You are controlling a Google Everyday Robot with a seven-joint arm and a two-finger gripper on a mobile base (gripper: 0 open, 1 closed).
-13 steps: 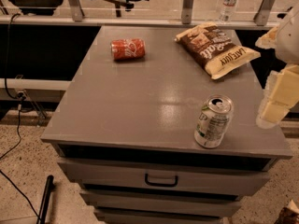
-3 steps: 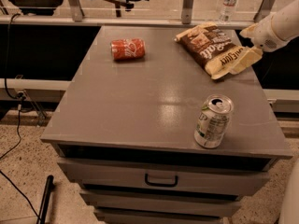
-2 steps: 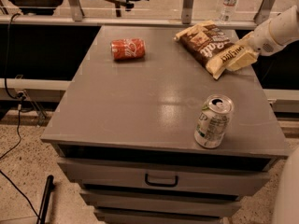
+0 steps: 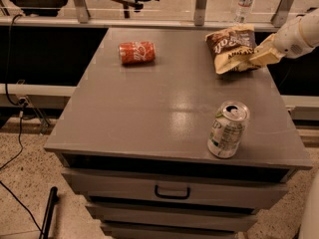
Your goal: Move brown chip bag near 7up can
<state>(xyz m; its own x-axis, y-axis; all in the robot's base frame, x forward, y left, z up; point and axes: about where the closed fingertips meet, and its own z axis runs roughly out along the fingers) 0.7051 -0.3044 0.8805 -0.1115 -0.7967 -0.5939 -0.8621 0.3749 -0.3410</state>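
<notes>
One gripper (image 4: 260,58), I confirm, clamps the brown chip bag (image 4: 230,45) by its right end, well apart from the 7up can (image 4: 228,129).

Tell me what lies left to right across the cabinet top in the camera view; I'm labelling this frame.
First the red soda can → 7up can → pincer, at the right edge against the chip bag. The bag spans the same stretch as the 7up can, farther back, so it stays unranked.
</notes>
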